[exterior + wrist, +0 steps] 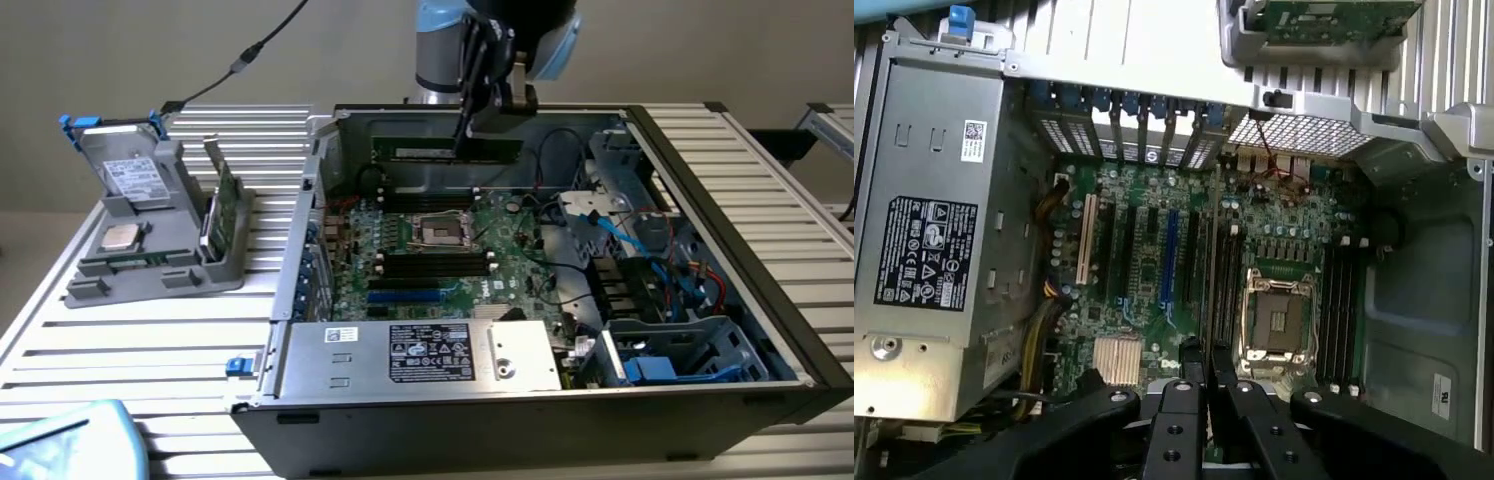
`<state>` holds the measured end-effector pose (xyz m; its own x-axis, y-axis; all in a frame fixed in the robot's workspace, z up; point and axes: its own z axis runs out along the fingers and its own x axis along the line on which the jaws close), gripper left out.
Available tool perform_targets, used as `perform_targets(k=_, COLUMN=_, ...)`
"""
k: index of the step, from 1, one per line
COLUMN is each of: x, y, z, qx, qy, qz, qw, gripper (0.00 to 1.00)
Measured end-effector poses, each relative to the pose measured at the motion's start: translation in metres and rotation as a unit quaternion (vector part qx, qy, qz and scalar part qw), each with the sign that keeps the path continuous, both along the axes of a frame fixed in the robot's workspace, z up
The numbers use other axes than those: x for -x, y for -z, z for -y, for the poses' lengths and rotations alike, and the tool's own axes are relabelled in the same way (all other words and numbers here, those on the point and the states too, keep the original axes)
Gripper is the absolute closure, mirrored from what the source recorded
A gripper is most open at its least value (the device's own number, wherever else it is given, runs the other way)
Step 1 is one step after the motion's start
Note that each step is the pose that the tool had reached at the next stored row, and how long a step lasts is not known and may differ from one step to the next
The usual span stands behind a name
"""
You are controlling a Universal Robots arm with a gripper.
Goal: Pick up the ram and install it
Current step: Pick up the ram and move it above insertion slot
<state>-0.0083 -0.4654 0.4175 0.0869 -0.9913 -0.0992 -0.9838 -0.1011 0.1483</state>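
Jaws clamped on the ram (414, 150) above the open computer case (507, 430).

In the exterior view the gripper (465, 138) hangs over the far side of the case and holds the ram level, its long edge running across the view. It sits above the motherboard (514, 255) and in none of the black memory slots (434, 265) that flank the processor socket (438, 230). In the wrist view the fingers (1174, 430) close on a thin dark edge, with the socket below them. At the exterior view's left, a grey holder (147, 275) on the slatted table (134, 350) carries a grey drive (134, 178), a small silver processor chip (123, 237) and a green card (218, 210) standing on edge. The power supply (427, 352) sits at the near side of the case.
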Motion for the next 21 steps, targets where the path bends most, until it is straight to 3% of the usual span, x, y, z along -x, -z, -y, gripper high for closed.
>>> perform_targets(k=7, x=-0.016, y=0.0102, z=-0.0030, qx=-0.0004, qy=0.004, qz=0.0001, qw=1.0000, gripper=0.86)
perform_targets(k=10, x=-0.021, y=0.0156, z=-0.0087, qx=-0.0004, qy=0.004, qz=-0.0002, qw=1.0000, gripper=0.86)
perform_targets(k=13, x=-0.021, y=0.0210, z=-0.0175, qx=-0.0004, qy=0.004, qz=-0.0001, qw=1.0000, gripper=0.86)
perform_targets(k=16, x=-0.020, y=0.0256, z=-0.0187, qx=-0.0003, qy=-0.003, qz=-0.0003, qw=1.0000, gripper=0.86)
perform_targets(k=18, x=-0.019, y=0.0269, z=-0.0199, qx=0.0021, qy=-0.007, qz=-0.0009, qw=1.0000, gripper=0.86)
perform_targets(k=21, x=-0.015, y=0.0290, z=-0.0283, qx=0.0111, qy=-0.007, qz=-0.0010, qw=0.9999, gripper=0.86)
